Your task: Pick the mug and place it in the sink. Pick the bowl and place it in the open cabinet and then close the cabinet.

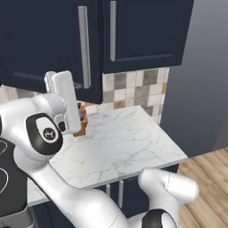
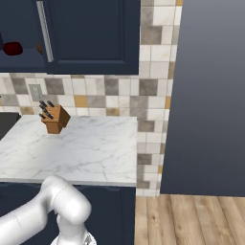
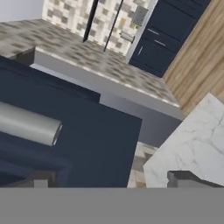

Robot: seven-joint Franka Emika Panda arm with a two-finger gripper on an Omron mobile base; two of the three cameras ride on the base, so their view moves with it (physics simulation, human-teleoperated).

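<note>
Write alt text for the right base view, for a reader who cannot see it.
A wooden knife block stands on a white marble counter under a navy wall cabinet, whose left side is open. A small dark red thing sits on its shelf.

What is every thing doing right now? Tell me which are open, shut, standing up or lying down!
cabinet: left door swung open, right door shut.
knife block: upright on the marble counter, knives in it.
small dark red thing: resting on the cabinet shelf.
gripper: open, holding nothing, close to a cabinet door handle.
</note>
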